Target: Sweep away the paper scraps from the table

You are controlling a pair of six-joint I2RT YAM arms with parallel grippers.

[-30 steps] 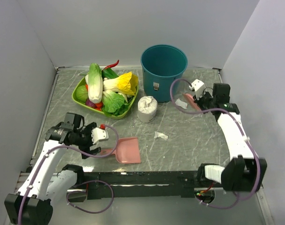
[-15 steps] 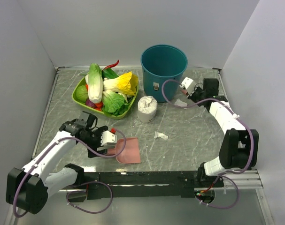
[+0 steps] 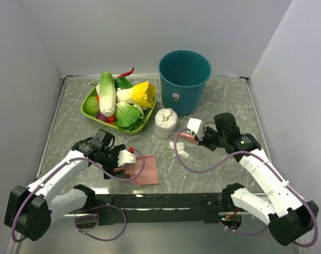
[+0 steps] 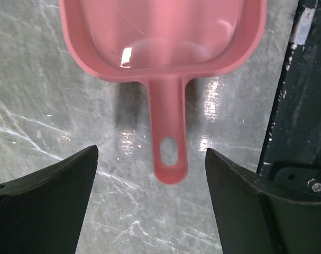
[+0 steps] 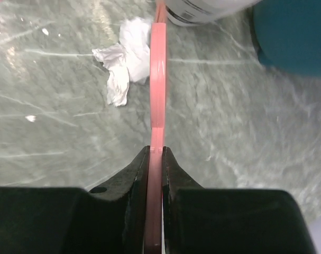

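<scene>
Dustpan (image 3: 147, 170) handle points left, toward the wide-set left claw (image 4: 151, 153).

Looks like a robotics lab test cell: plain white panels (image 3: 149, 32) boxing in a grey marble-patterned table (image 3: 229, 95) with a metal rim. Left arm (image 3: 60, 177) and right arm (image 3: 266, 174) bolted side by side to a black rail (image 3: 171, 201) at the near edge. Staged props — green tray (image 3: 85, 109) of possibly plastic vegetables, teal bucket (image 3: 184, 79), tissue roll (image 3: 165, 123).

Counter (image 3: 218, 164) grey, marbled, pale veins. Dustpan (image 3: 145, 170) and sweeper blade (image 5: 158, 79) pink. Paper scraps (image 3: 180, 146) white. Bucket (image 3: 184, 74) teal. Tray (image 3: 89, 110) green.
</scene>
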